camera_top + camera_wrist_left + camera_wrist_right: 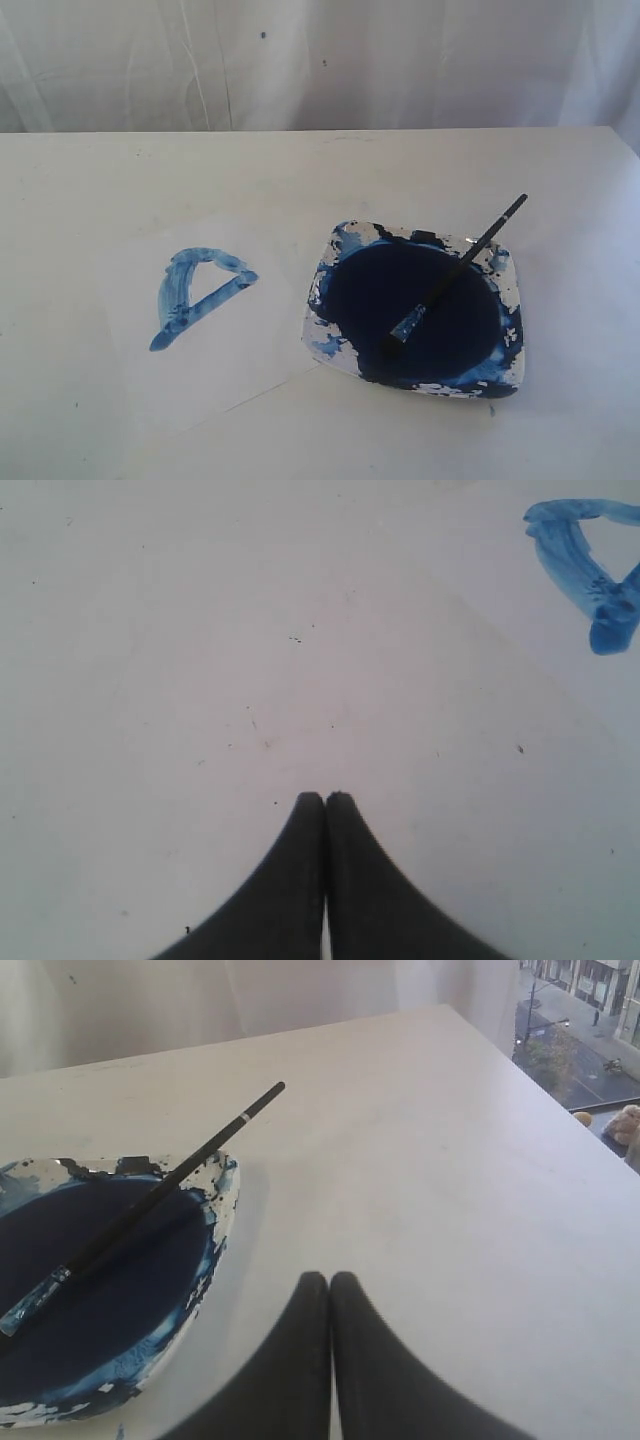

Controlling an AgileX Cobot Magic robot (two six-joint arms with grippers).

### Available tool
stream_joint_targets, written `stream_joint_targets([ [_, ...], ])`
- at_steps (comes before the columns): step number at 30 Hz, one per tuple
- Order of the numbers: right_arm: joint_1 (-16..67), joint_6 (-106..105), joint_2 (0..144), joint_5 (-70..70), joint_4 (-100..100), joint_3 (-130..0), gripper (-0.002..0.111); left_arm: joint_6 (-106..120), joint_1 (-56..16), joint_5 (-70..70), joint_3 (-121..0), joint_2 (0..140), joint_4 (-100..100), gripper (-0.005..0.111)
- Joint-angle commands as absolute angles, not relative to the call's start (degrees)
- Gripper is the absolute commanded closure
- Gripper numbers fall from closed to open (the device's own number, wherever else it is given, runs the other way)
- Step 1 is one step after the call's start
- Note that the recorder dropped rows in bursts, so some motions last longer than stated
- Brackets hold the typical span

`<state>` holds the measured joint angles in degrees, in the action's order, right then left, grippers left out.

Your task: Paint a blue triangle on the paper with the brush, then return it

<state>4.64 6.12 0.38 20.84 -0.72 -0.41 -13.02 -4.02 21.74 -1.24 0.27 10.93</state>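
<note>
White table point(400, 170): we find the brush point(462, 268) lying across the paint dish point(508, 280) toward the right edge (we judge it light and stiff; grasp the dry overhanging handle). Left gripper point(325, 798) and right gripper point(329, 1278) are both closed, empty.

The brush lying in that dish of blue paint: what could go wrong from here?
The brush pokes out over the dish rim, so a nudge might tip it and splash paint on the white table. The blue triangle may be wet; shifting the paper could smear it.
</note>
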Motion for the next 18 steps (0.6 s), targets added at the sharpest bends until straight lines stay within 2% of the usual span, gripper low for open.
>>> stream_joint_targets([
  [1,4.23,5.64,0.0,20.12,-1.28,0.0,0.108,-13.04,-4.47,21.64,-1.12,0.0,11.1,0.107],
  [18,3.34,5.64,0.0,20.12,-1.28,0.0,0.108,-13.04,-4.47,21.64,-1.12,0.0,11.1,0.107],
])
